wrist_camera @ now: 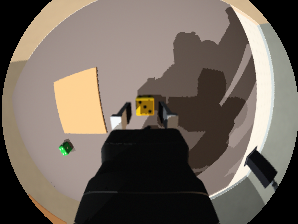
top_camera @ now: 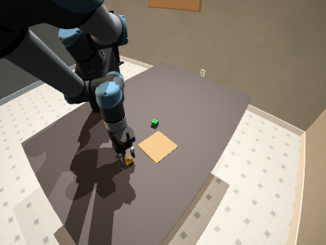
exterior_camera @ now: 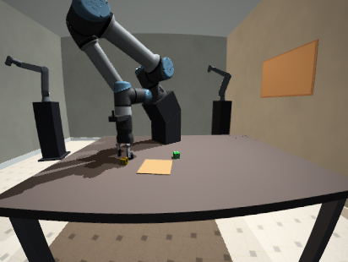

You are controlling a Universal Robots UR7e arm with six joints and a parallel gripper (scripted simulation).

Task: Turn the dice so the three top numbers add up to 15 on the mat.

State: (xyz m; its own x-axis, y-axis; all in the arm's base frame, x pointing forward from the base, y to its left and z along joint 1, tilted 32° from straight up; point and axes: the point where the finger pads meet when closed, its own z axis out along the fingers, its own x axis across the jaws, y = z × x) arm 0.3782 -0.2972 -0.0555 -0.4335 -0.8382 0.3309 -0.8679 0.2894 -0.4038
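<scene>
My gripper (top_camera: 126, 154) (exterior_camera: 124, 155) (wrist_camera: 144, 108) is open, pointing down, low over the table. A yellow die (top_camera: 129, 161) (exterior_camera: 124, 161) (wrist_camera: 145, 106) lies on the table just ahead of the fingertips, in line with the gap; dark pips show on its top, but I cannot read them surely. A small dark die (exterior_camera: 131, 156) is by one finger, mostly hidden by the gripper in the wrist view. A green die (top_camera: 154, 123) (exterior_camera: 176, 155) (wrist_camera: 65, 148) lies on the table beyond a mat corner; its top number is unclear. The tan mat (top_camera: 157, 146) (exterior_camera: 155, 166) (wrist_camera: 80, 102) lies flat with no die on it.
The table (top_camera: 190, 118) (exterior_camera: 220, 182) (wrist_camera: 120, 45) carries the dice and mat. The arm's shadow falls over the table around the yellow die. The mat is beside the gripper, with the green die farther off. Two dark pedestals with small arms stand beyond the table.
</scene>
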